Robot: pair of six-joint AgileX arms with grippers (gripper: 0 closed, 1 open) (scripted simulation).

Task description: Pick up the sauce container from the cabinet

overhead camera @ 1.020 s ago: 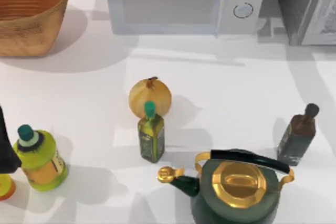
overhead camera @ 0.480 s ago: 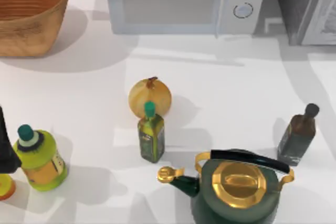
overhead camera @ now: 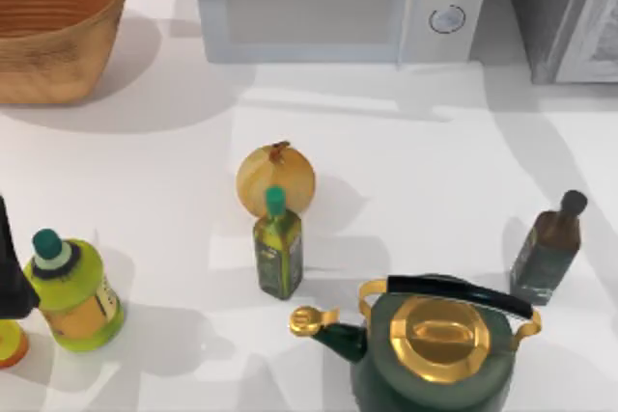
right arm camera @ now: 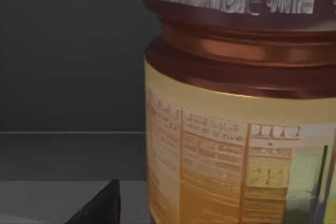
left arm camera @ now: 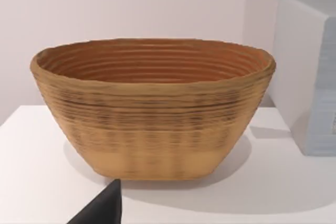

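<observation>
Right gripper's dark fingertip (right arm camera: 100, 205) is sitting close beside the sauce container (right arm camera: 236, 129), a stout jar with glossy maroon lid and tan printed label, inside the dark grey cabinet (overhead camera: 565, 7); its grasp cannot be told. Left wrist view is facing a ribbed woven basket (left arm camera: 152, 108).

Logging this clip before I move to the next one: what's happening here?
The right arm is working inside the dark grey cabinet at the table's far right corner; its wrist view looks straight at the sauce container, very close, standing on a shelf inside. Whether it is gripped yet cannot be told. The left arm sits parked at the table's left edge, its wrist view facing the woven basket. On the table stand an onion, a small olive-green bottle, a green kettle and a slim dark bottle.
</observation>
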